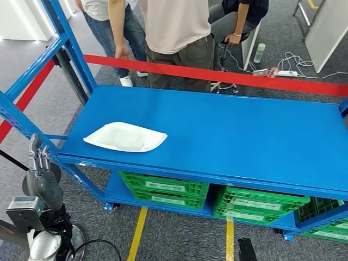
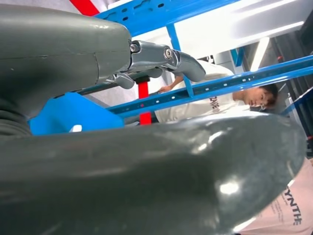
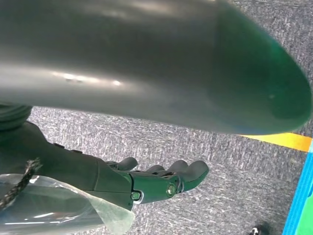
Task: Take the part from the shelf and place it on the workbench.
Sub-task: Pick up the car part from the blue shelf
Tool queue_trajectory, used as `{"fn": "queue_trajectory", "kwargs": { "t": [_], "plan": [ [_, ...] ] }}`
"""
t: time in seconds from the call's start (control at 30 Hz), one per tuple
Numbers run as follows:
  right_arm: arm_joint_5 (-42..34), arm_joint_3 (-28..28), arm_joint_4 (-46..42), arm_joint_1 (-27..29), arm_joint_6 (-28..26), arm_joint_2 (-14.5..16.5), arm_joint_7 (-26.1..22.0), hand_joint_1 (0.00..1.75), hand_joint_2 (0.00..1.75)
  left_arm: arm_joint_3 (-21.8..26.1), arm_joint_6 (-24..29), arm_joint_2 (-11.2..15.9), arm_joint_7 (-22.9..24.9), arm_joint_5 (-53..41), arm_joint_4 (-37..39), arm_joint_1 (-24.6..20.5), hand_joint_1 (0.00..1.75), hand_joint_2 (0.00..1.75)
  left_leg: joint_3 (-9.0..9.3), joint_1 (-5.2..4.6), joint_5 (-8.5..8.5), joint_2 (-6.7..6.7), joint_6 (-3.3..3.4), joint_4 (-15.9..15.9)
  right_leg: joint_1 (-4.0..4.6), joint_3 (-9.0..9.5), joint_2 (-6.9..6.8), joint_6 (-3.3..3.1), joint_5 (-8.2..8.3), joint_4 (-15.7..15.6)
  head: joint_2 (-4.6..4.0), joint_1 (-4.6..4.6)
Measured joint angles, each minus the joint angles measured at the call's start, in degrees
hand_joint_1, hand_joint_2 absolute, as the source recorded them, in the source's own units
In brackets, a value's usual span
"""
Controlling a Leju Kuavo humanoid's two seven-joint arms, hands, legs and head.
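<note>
Found the part lying flat on the top deck of the shelf, toward its left end and near the front edge. Judged that a handy spot for a reach from the front, with nothing touching it. Saw the left hand raised beside the shelf's left corner, above deck level and well apart from the part. Its fingers were spread and pointing up, with nothing in them — likely poised to come over the edge. Caught the right hand hanging over the carpeted floor, fingers loosely extended and holding nothing. Spotted some clear film back by its wrist, not in the fingers. Noted green crates on the lower deck and people standing behind a red bar — near enough to call for a careful reach. Reckoned the task barely begun: part untouched, lift and carry to the table yet to do.
</note>
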Motion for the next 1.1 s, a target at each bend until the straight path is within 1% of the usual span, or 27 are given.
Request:
{"fn": "queue_trajectory", "kwargs": {
  "t": [0.03,0.07,0.1,0.2,0.23,0.27,0.3,0.37,0.4,0.43,0.47,0.53,0.57,0.6,0.63,0.7,0.73,0.77,0.8,0.87,0.9,0.93,0.97,1.0,1.03,1.07,1.1],
  "plan": [
    [0.01,0.0,0.0,-0.03,0.0,0.01,-0.01,0.0,0.0,0.0,0.0,0.01,0.01,0.0,0.0,-0.05,0.0,0.0,1.8,-0.11,1.65,0.0,0.33,-3.8,0.07,0.1,0.03,0.11,-0.06,0.01,0.0,0.02],
    [0.01,0.0,0.0,-0.06,0.0,0.01,-0.01,0.0,0.0,0.0,0.01,0.02,0.02,0.0,-0.01,-0.12,0.0,0.0,3.26,-0.23,2.65,0.0,0.63,-7.02,0.17,0.09,0.06,0.3,-0.12,0.05,0.0,0.02],
    [0.01,0.01,0.0,-0.08,0.0,0.02,-0.01,0.0,0.0,0.0,0.01,0.02,0.03,0.0,0.0,-0.16,0.0,0.0,4.1,-0.36,2.99,-0.01,0.87,-8.99,0.24,0.02,0.05,0.56,-0.14,0.05,0.0,0.07],
    [0.03,0.01,0.0,-0.1,0.0,0.02,-0.01,0.0,0.0,0.02,0.02,0.04,0.06,-0.01,-0.01,-0.17,0.0,0.0,4.36,-0.42,2.88,0.0,1.52,-10.23,0.22,-0.26,-0.08,1.56,-0.1,-0.1,0.0,0.11],
    [0.03,0.01,0.0,-0.11,-0.01,0.02,-0.01,0.0,0.0,0.03,0.02,0.03,0.06,-0.01,-0.01,-0.19,0.0,0.0,4.48,-0.32,3.04,0.03,1.86,-10.51,0.18,-0.52,-0.12,1.84,-0.53,0.34,0.0,0.14],
    [0.03,0.01,0.0,-0.13,-0.01,0.02,-0.01,0.0,0.0,0.04,0.02,0.01,0.06,-0.02,-0.01,-0.23,0.0,0.0,4.59,-0.21,3.22,0.06,2.22,-10.8,0.18,-1.25,-0.13,2.05,-1.53,1.82,0.0,0.24],
    [0.02,0.01,0.0,-0.13,-0.01,0.02,-0.01,0.0,0.0,0.04,0.02,-0.03,0.06,-0.02,-0.01,-0.24,0.0,0.0,4.66,-0.13,3.33,0.11,2.46,-10.96,0.14,-2.61,-0.14,2.17,-3.09,4.55,0.0,0.34],
    [0.02,0.01,0.0,-0.05,-0.01,0.02,-0.01,0.0,0.0,0.02,0.02,-0.11,0.06,-0.02,-0.01,-0.2,0.0,0.0,4.57,-0.23,3.33,0.14,2.66,-10.95,0.16,-6.24,-0.15,2.34,-6.52,12.16,0.0,0.52],
    [0.02,0.01,0.0,0.04,0.0,0.02,-0.01,0.0,0.0,0.02,0.02,-0.13,0.06,-0.02,0.0,-0.15,0.0,0.0,4.56,-0.28,3.31,0.14,2.68,-10.93,0.16,-7.65,-0.15,2.4,-7.3,14.96,0.0,0.52],
    [0.02,0.01,0.0,0.11,0.0,0.02,0.0,0.0,0.0,0.02,0.02,-0.13,0.06,-0.02,0.01,-0.12,0.0,0.0,4.56,-0.32,3.3,0.13,2.7,-10.92,0.16,-8.15,-0.15,2.41,-7.01,15.82,0.0,0.53],
    [0.02,0.01,0.0,0.15,0.0,0.02,0.01,0.0,0.0,0.02,0.02,-0.13,0.06,-0.02,0.01,-0.1,0.0,0.0,4.63,-0.34,3.28,0.1,2.69,-10.9,0.17,-7.49,-0.16,2.35,-5.61,14.33,0.0,0.53],
    [0.02,0.01,0.0,0.07,0.0,0.02,0.01,0.0,0.0,0.02,0.02,-0.14,0.06,-0.02,0.01,-0.1,0.0,0.0,4.8,-0.4,3.15,0.04,2.51,-10.84,0.2,-3.77,-0.17,2.02,-1.76,6.72,-0.01,0.53],
    [0.02,0.01,0.0,-0.03,0.0,0.02,0.01,0.0,0.0,0.03,0.02,-0.15,0.06,-0.02,0.01,-0.12,0.0,0.0,4.79,-0.5,3.02,0.01,2.31,-10.7,0.25,-1.84,-0.13,1.83,-0.56,3.06,-0.01,0.5],
    [0.02,0.01,0.0,-0.09,0.01,0.02,0.0,0.0,0.0,0.03,0.02,-0.15,0.06,-0.02,0.01,-0.13,0.0,0.0,4.74,-0.59,2.96,0.0,2.05,-10.6,0.32,-0.56,-0.09,1.64,-0.03,0.68,-0.01,0.46],
    [0.02,0.02,0.0,-0.12,0.01,0.02,0.0,0.0,0.0,0.04,0.03,-0.15,0.06,-0.03,0.01,-0.14,0.0,0.0,4.66,-0.66,2.95,0.0,1.77,-10.54,0.43,0.01,-0.05,1.46,-0.1,-0.28,-0.01,0.44],
    [0.03,0.01,0.0,-0.05,0.0,0.01,0.01,0.0,0.0,0.04,0.13,-0.14,0.06,-0.07,0.01,-0.16,0.0,0.0,4.62,-0.57,2.94,0.0,1.19,-10.52,0.44,0.18,-0.02,0.96,0.04,-0.55,0.0,0.45],
    [0.03,-0.01,0.0,-0.05,-0.02,-0.01,0.01,0.0,0.0,0.04,0.25,-0.14,0.06,-0.11,0.0,-0.19,0.0,0.0,4.52,-0.49,2.56,0.01,0.86,-10.11,0.36,0.27,-0.03,0.67,0.15,-0.68,0.0,0.41],
    [0.04,-0.02,0.0,-0.08,-0.04,-0.01,-0.01,0.0,0.0,0.04,0.39,-0.13,0.07,-0.14,-0.01,-0.26,0.0,0.0,4.08,-0.4,1.67,0.01,0.5,-8.89,0.25,0.37,-0.04,0.34,0.25,-0.82,0.0,0.29],
    [0.05,-0.03,0.0,-0.14,-0.03,-0.01,-0.01,0.0,0.0,0.04,0.52,-0.13,0.07,-0.17,-0.01,-0.32,0.0,0.0,3.13,-0.29,0.22,0.01,0.12,-6.56,0.13,0.48,-0.08,0.07,0.31,-0.95,0.0,0.2],
    [0.08,-0.02,0.0,-0.17,0.01,-0.01,-0.02,0.0,0.0,0.03,0.69,-0.13,0.1,-0.22,0.01,-0.34,0.0,0.0,-0.08,-0.07,-3.31,0.01,-0.45,0.64,0.13,0.51,-0.13,-0.21,0.23,-0.95,0.0,0.03],
    [0.08,-0.02,0.0,-0.13,0.03,-0.01,-0.02,0.0,0.0,0.03,0.73,-0.13,0.15,-0.24,0.02,-0.29,0.0,0.0,-1.54,0.04,-4.35,0.01,-0.61,3.73,0.13,0.53,-0.15,-0.25,0.2,-0.93,0.0,0.05],
    [0.08,-0.03,0.0,-0.1,0.02,-0.01,-0.02,0.0,0.0,0.02,0.76,-0.13,0.21,-0.24,0.02,-0.25,0.0,0.0,-2.3,0.13,-4.36,0.02,-0.69,5.22,0.13,0.56,-0.15,-0.26,0.16,-0.91,0.0,0.04],
    [0.08,-0.03,0.0,-0.09,0.02,-0.01,-0.01,0.0,0.0,0.02,0.77,-0.13,0.27,-0.23,0.03,-0.24,0.0,0.0,-2.03,0.21,-3.2,0.02,-0.68,4.51,0.13,0.64,-0.12,-0.22,0.12,-0.9,0.0,0.04],
    [0.09,-0.04,0.0,-0.09,0.02,-0.01,-0.01,0.0,0.0,0.02,0.77,-0.13,0.32,-0.22,0.03,-0.25,0.0,0.0,-0.73,0.25,-1.13,0.02,-0.57,1.63,0.13,0.78,-0.07,-0.14,0.05,-0.88,0.0,0.03],
    [0.11,-0.04,0.0,-0.1,0.02,-0.01,-0.01,0.0,0.0,0.02,0.77,-0.13,0.34,-0.22,0.03,-0.28,0.0,0.0,1.03,0.26,1.01,0.02,-0.37,-2.3,0.13,0.93,-0.03,-0.02,-0.04,-0.88,0.0,0.03],
    [0.13,-0.04,0.0,-0.14,0.02,-0.01,-0.01,0.0,0.0,0.02,0.77,-0.13,0.35,-0.21,0.03,-0.33,0.0,0.0,2.71,0.17,2.5,0.02,-0.13,-5.94,0.23,0.99,0.0,0.16,-0.15,-0.82,0.0,0.03],
    [0.15,-0.04,0.0,-0.18,0.02,-0.01,-0.01,0.0,0.0,0.02,0.78,-0.13,0.36,-0.19,0.03,-0.4,0.0,0.0,3.87,0.08,3.22,0.03,0.14,-8.57,0.33,0.94,0.01,0.39,-0.21,-0.77,0.0,0.05]
  ]
}}
